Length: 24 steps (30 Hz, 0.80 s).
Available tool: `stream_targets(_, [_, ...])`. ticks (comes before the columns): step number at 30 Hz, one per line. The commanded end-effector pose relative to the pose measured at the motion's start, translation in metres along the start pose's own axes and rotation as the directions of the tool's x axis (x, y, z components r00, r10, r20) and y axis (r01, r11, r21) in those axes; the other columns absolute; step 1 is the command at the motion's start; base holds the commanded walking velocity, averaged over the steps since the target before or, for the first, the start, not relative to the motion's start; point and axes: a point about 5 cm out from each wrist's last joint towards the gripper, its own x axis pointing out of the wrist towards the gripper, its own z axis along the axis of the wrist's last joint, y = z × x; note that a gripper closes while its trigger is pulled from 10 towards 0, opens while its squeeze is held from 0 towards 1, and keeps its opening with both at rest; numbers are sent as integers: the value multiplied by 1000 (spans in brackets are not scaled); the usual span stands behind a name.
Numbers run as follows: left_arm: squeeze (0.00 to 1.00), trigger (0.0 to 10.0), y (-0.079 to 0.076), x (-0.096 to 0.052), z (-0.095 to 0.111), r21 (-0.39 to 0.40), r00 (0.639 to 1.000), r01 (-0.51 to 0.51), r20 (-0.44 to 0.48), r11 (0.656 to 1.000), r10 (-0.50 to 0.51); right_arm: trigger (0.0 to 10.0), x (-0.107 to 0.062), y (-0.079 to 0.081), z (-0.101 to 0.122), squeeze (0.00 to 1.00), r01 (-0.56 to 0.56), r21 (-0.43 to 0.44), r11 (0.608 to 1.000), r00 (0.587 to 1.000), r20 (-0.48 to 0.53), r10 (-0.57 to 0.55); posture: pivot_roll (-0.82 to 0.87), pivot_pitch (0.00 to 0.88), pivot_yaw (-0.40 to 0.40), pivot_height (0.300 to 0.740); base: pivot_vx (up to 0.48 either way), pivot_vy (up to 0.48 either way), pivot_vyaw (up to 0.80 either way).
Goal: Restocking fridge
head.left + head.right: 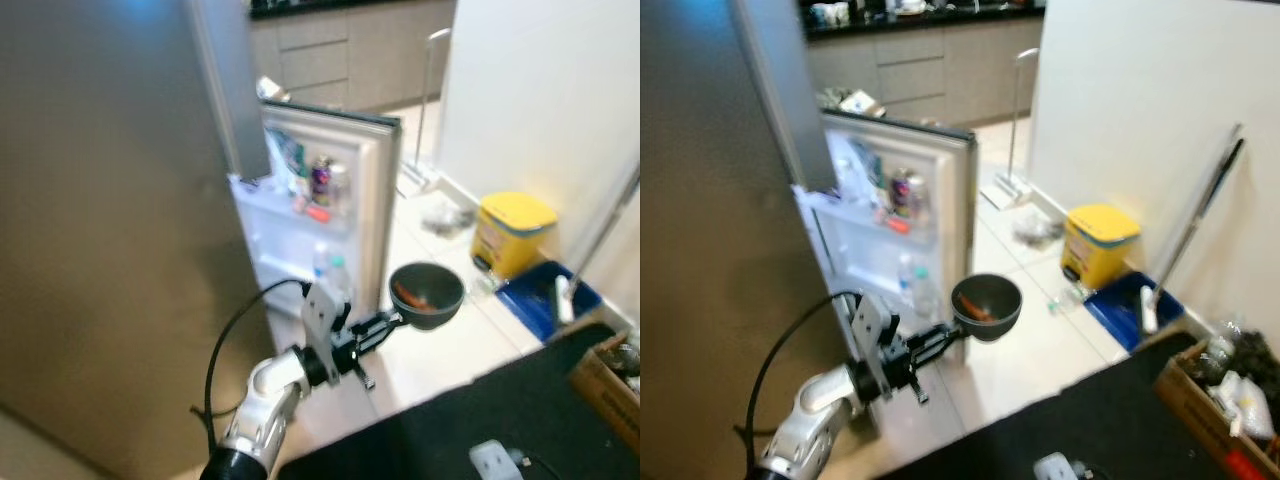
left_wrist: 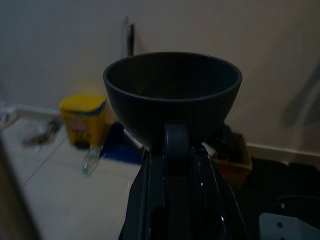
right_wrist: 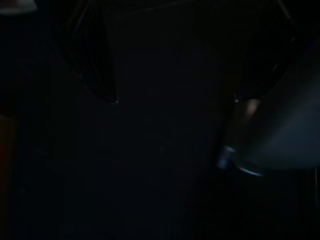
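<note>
My left gripper (image 1: 392, 322) is shut on the handle of a dark grey bowl (image 1: 427, 294), held out above the pale floor in front of me. Something orange-red lies inside the bowl (image 1: 986, 306). From the left wrist, the bowl (image 2: 172, 95) stands upright just past the black fingers (image 2: 176, 145). The open fridge door (image 1: 325, 205) stands just left of and beyond the bowl, with cans, packets and bottles on its shelves. The grey fridge side (image 1: 100, 220) rises on my left. The right wrist view is very dark.
A yellow bin (image 1: 511, 232) and a blue tray (image 1: 545, 298) sit by the white wall on the right. A mop handle (image 1: 1200, 220) leans there. A black surface (image 1: 480, 420) with a cardboard box (image 1: 610, 385) lies at the near right. Kitchen cabinets (image 1: 340, 50) stand behind.
</note>
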Motion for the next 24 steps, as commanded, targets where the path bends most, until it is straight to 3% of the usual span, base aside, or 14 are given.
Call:
stream_targets(1, [0,10000,-1,1,1,8,1000,3,11,1000,-3,10000,0,7,1,0,-22,-1,1000,1000,2,22,10,0,1,740,0,-472,0])
stream_targets(16, [0,10000,-1,4,2,11,1000,5,20,1000,-5,10000,1,9,4,0,-35,0,999,999,8,35,14,0,0,740,0,-451,0])
stream_targets(24, [0,10000,-2,6,2,-2,1000,-7,25,1000,7,10000,1,9,1,0,-38,1,999,999,2,38,11,0,0,740,0,0,0])
